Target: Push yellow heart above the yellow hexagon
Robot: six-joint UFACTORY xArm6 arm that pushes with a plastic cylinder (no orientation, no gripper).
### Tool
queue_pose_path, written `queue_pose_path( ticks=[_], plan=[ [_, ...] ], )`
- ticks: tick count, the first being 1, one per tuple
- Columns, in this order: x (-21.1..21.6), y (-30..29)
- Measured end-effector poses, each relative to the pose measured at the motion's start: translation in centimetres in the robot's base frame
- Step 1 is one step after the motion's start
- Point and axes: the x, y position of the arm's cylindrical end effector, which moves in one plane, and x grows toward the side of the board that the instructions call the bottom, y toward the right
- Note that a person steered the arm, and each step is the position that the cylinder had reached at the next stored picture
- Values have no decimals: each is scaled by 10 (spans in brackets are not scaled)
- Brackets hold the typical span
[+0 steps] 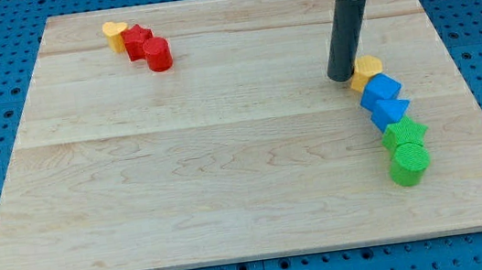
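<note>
On the wooden board (225, 155), my tip (341, 77) stands at the view's right, touching or all but touching the left edge of a yellow block (367, 70); we cannot tell its shape for sure, though it reads as the hexagon. We carry no fingers, only the straight dark rod, so there is nothing to spread or pinch. Below that yellow block a chain runs toward the view's bottom: blue block (380, 90), second blue block (390, 113), green star (404, 135), green cylinder (409, 164), each touching the next. The yellow heart (114, 34) lies well apart at the view's top left, against a red block (137, 42) and a red cylinder (158, 54).
</note>
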Motion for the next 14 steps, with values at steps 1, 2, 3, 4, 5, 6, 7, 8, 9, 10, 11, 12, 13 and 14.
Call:
queue_pose_path(
  ticks=[1,2,3,4,5,6,7,8,9,10,11,12,13,14],
  plan=[
    [0,6],
    [0,6],
    [-13,0],
    [-14,-35],
    [5,-90],
    [5,-160],
    [-19,-239],
    [-58,-302],
    [-94,-345],
    [-120,-361],
    [-133,-333],
    [-136,-287],
    [-148,-254],
    [-177,-260]
  ],
)
